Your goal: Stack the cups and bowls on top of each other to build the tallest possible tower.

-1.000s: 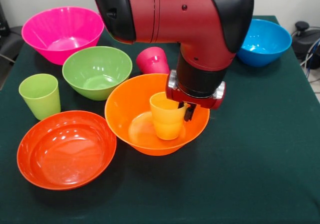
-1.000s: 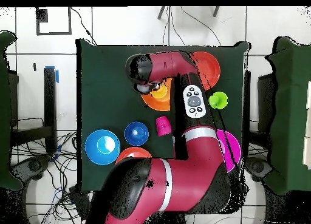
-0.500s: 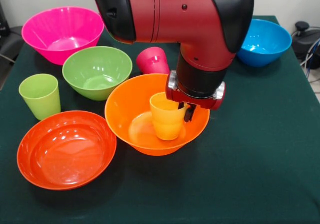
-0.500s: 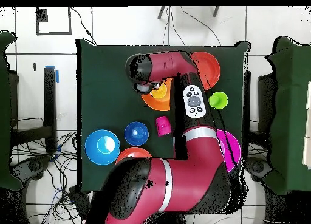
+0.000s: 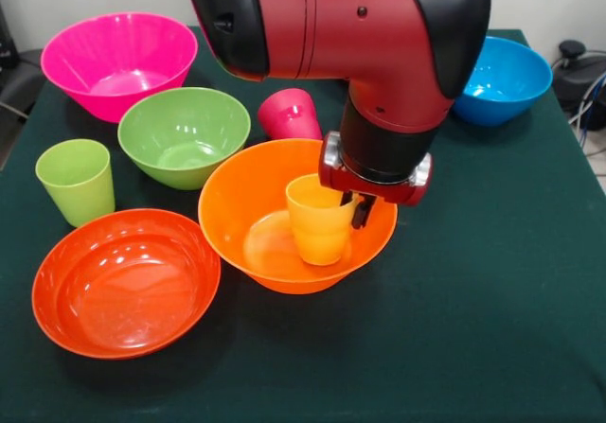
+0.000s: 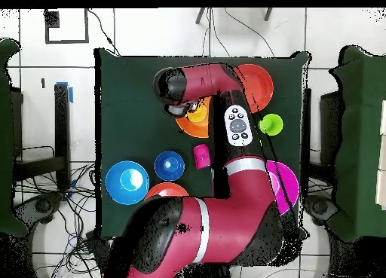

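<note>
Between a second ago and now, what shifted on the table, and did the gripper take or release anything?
Only the arm: it has shifted slightly, with the gripper still at the rim of the yellow-orange cup, which is still inside the big orange bowl. No clear release or new grasp shows. The other bowls and cups sit where they were.

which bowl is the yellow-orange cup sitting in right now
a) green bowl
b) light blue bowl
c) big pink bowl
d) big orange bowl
d: the yellow-orange cup stands upright inside the big orange bowl, with the claw at its rim.
</note>
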`<act>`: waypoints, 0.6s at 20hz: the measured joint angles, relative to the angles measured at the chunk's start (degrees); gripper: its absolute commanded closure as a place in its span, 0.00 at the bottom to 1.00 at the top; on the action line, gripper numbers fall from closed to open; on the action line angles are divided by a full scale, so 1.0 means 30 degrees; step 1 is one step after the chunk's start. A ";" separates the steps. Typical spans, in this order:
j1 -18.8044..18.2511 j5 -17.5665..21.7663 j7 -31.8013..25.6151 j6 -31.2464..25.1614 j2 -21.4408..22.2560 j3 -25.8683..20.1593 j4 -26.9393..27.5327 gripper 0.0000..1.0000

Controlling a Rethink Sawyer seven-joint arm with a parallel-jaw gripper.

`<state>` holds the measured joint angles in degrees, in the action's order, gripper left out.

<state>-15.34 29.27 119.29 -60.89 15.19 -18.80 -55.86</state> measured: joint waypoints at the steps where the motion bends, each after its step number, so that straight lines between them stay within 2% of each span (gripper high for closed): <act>1: 0.0103 0.0000 0.0000 -0.0083 0.0025 0.0022 -0.0003 1.00; 12: 0.0536 0.0012 0.0000 -0.1478 -0.0249 0.0014 0.0791 1.00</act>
<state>-13.73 29.31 119.29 -65.33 14.44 -18.76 -53.48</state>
